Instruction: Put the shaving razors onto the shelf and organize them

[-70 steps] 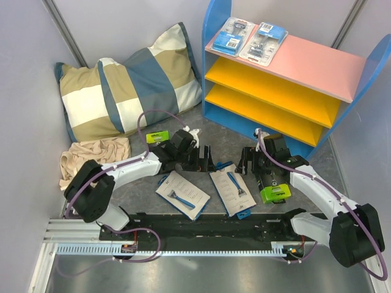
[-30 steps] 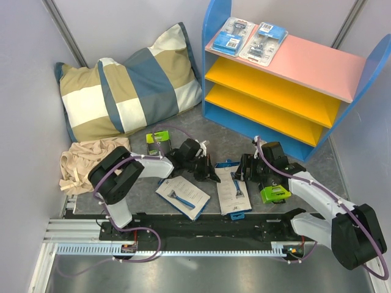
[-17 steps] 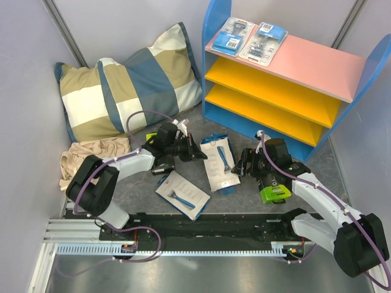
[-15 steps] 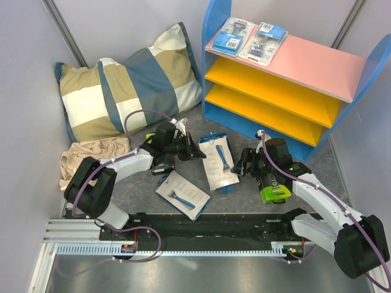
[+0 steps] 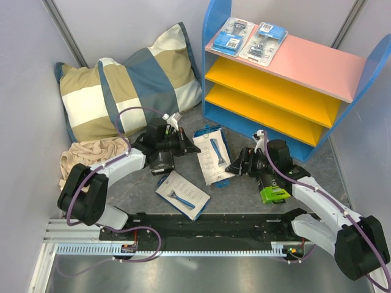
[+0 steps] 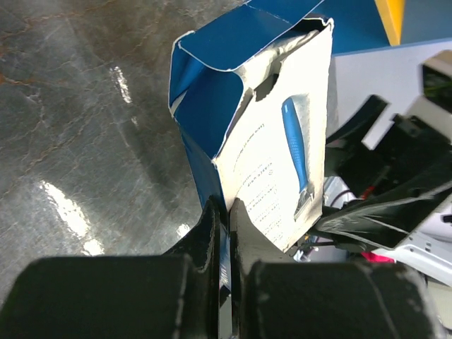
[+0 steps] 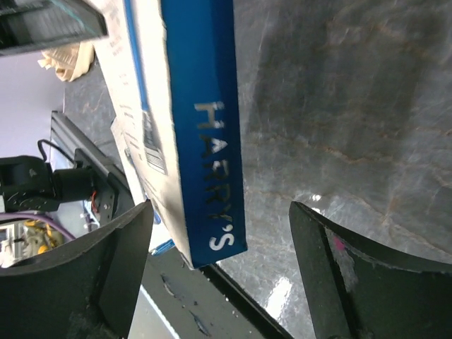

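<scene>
My left gripper [image 5: 188,146] is shut on the edge of a flat white razor box [image 5: 214,155] and holds it off the floor; in the left wrist view its jaws [image 6: 227,212] pinch the lower end of that box [image 6: 282,162]. My right gripper [image 5: 235,166] is open at the box's near right end; the blue "HARRY'S" side [image 7: 205,141] hangs between its spread fingers [image 7: 120,268], touching neither. A second white box [image 5: 182,195] lies on the floor. Black-and-green boxes [image 5: 274,194] lie under the left arm [image 5: 160,160] and the right arm. Two blister packs [image 5: 232,35] [image 5: 264,41] rest on the shelf's pink top [image 5: 317,67].
A checked pillow [image 5: 128,85] leans in the back left corner, with a beige cloth [image 5: 85,155] in front of it. Grey walls close in both sides. The black base rail [image 5: 208,227] runs along the near edge. The shelf's two yellow boards [image 5: 269,91] hold nothing.
The left gripper has lifted the white box from the near floor and carried it back and leftward. The right gripper stays open and has swung toward the box's end.
</scene>
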